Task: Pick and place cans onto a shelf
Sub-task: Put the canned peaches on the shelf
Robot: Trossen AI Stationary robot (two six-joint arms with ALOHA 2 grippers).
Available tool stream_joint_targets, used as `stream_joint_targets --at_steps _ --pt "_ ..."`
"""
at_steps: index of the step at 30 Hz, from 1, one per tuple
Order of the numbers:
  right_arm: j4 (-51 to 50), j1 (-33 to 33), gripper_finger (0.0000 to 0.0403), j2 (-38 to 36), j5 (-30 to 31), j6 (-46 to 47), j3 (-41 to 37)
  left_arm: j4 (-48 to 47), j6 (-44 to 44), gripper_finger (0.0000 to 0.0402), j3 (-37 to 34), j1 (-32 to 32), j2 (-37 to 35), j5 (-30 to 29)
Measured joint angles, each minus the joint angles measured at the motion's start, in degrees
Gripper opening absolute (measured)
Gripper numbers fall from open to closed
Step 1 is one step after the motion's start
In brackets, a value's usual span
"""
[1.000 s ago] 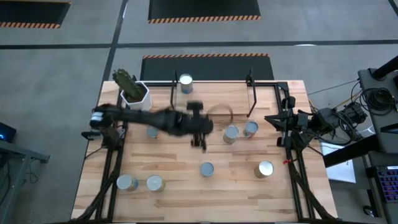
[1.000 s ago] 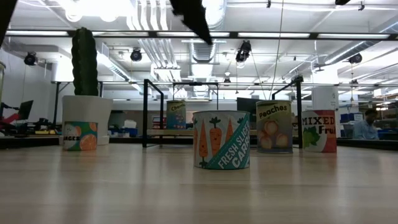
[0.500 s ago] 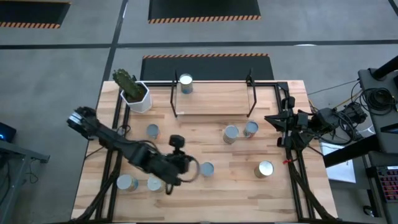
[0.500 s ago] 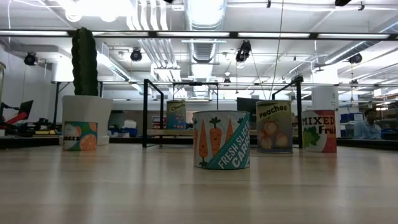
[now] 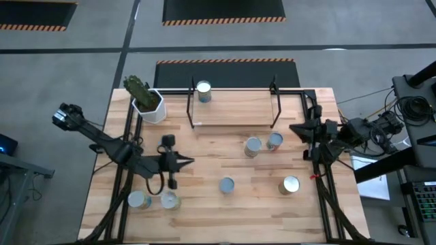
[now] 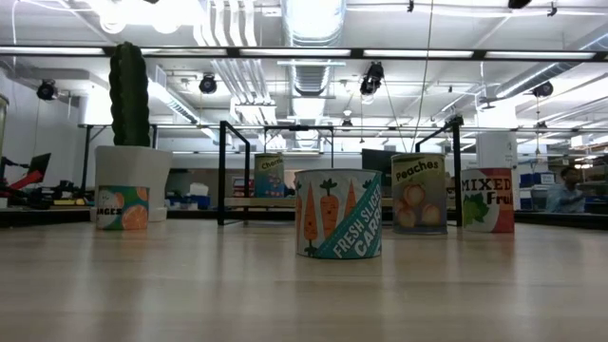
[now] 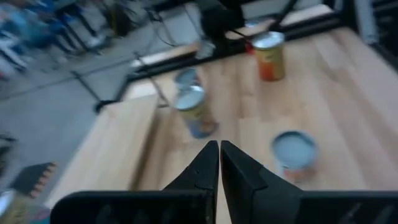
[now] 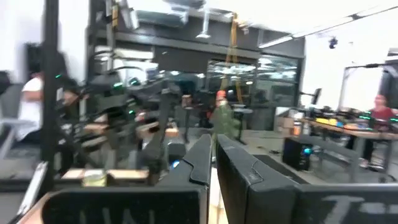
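The shelf (image 5: 235, 112), a light-wood board with black uprights, stands at the table's far edge with one can (image 5: 203, 91) at its left end. More cans stand upright on their bases on the table: two (image 5: 253, 146) (image 5: 274, 141) in front of the shelf, one (image 5: 227, 184) mid-table, one (image 5: 290, 184) near right, two (image 5: 139, 199) (image 5: 169, 200) near left. My left gripper (image 5: 189, 161) hovers shut and empty left of centre, pointing toward the right edge, its fingers (image 7: 208, 163) together. My right gripper (image 5: 298, 129) waits shut at the right edge.
A white pot with a cactus (image 5: 146, 102) stands at the far left corner, beside the shelf. In the low view the carrot can (image 6: 338, 213) stands nearest, with the peaches can (image 6: 419, 193) and the mixed-fruit can (image 6: 487, 199) behind it. Bare wood lies along the near edge (image 5: 225, 221).
My left gripper has drawn back from just in front of the shelf, swinging toward the table's near edge and then toward its left, and has kept about the same height. It has turned and now points toward the right edge. Its fingers have stayed shut. No can has moved.
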Motion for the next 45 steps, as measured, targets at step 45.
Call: stream_joint_targets --at_steps 45 --pt "-37.7 5.3 0.0044 31.9 9.7 36.1 13.6 11.7 6.2 0.0 -6.9 0.0 -10.3 -9.3"
